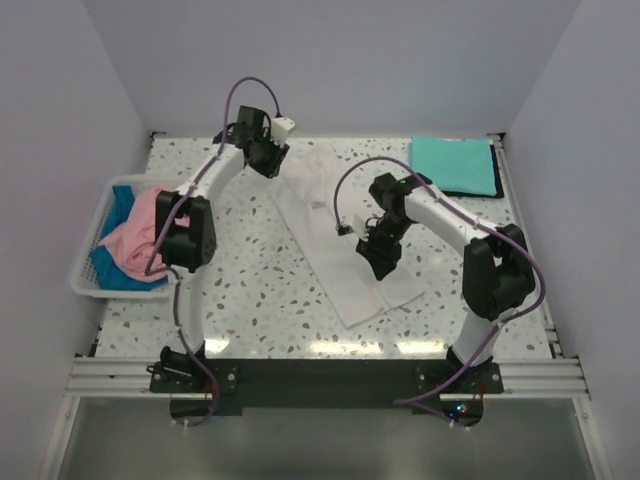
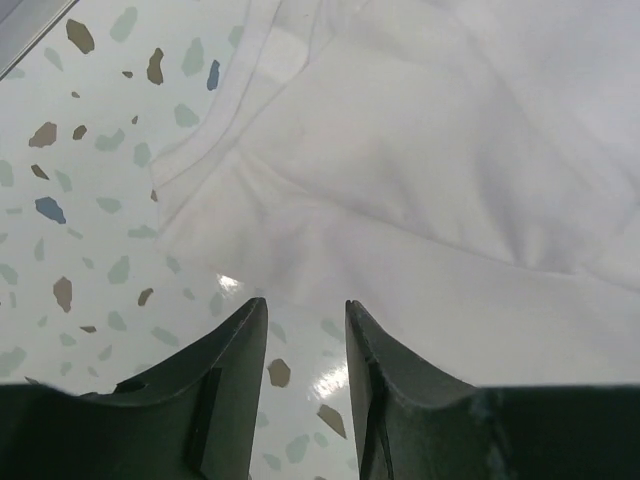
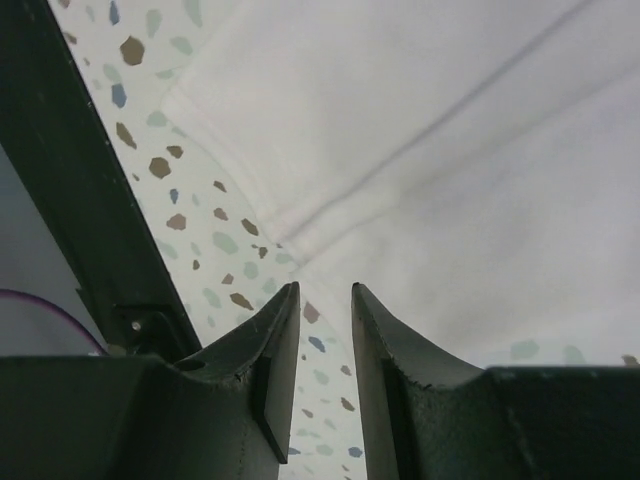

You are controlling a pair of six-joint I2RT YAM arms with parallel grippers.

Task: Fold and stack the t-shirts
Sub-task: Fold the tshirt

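The white shirt [image 1: 345, 262] lies mid-frame on the counter [image 1: 240, 290], long axis upper left to lower right, with the left end effector [image 1: 270, 163] at its upper-left end and the right end effector [image 1: 383, 266] near its lower-right end, both slightly apart and empty.

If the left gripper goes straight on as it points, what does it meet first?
Likely the white t-shirt, its edge just beyond the left gripper; depth is unclear, so the bare table might come first.

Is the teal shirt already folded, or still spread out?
Folded: the teal t-shirt lies as a compact flat rectangle, no sleeves showing.
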